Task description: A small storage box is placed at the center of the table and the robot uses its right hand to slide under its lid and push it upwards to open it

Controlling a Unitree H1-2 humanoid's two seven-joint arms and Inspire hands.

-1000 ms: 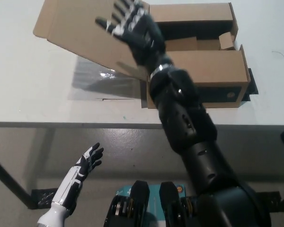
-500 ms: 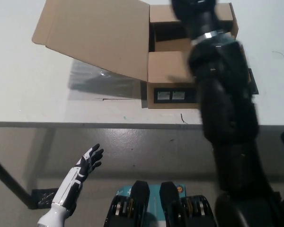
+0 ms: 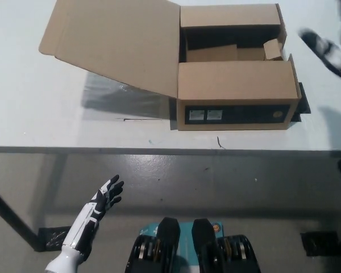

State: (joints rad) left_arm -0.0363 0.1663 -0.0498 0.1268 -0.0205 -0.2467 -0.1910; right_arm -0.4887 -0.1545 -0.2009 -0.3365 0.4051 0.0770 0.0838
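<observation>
Brown cardboard storage box (image 3: 236, 91) with lid (image 3: 116, 42) flung open on white table (image 3: 40, 122), blurred black right hand (image 3: 329, 54) at right edge, fingers unclear, white left hand (image 3: 99, 207) low, fingers apart.

Matt brown cardboard box (image 3: 236, 94) showing dull, smooth faces; its cardboard lid (image 3: 116, 42) lying equally matt; smooth white table (image 3: 40, 122) giving faint sheen; left hand (image 3: 105, 196) looking hard white plastic

Box (image 3: 233, 94): brown cardboard, on the white table (image 3: 34, 122) near its front edge; open.
Lid (image 3: 116, 42): swung open to the box's left, tilted up above the table.
Front face: dark, with two small labels.
</observation>
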